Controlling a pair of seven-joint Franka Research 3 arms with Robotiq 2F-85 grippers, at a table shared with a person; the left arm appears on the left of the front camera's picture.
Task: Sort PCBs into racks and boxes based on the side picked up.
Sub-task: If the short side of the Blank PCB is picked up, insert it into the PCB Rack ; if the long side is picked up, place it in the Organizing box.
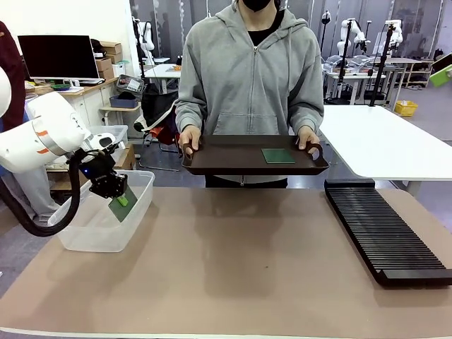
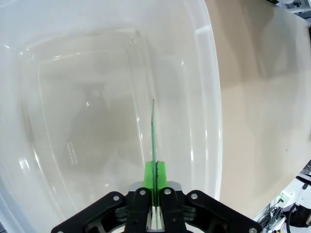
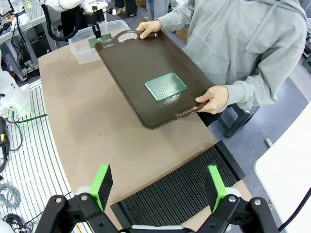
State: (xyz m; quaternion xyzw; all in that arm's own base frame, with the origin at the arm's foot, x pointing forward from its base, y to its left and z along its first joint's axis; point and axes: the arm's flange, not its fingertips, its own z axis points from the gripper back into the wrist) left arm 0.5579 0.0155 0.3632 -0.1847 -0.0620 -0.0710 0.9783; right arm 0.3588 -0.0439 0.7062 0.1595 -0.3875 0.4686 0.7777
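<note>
My left gripper [image 1: 121, 197] is shut on a green PCB [image 1: 126, 207] and holds it tilted inside the clear tub [image 1: 92, 233] at the table's left. In the left wrist view the board [image 2: 153, 131] shows edge-on between the green pads [image 2: 149, 174], above the tub's floor [image 2: 82, 111]. A second PCB [image 1: 278, 155] lies flat on a dark brown tray. My right gripper [image 3: 159, 184] stands open over the long black rack [image 3: 180, 191], nothing between its fingers. The rack [image 1: 385, 229] lies along the table's right side.
A person in a grey hoodie holds the brown tray [image 1: 226, 157] by both handles, one hand [image 1: 189, 138] at each end, just beyond the table's far edge. From the right wrist view the tray [image 3: 131, 58] carries the PCB [image 3: 165, 86].
</note>
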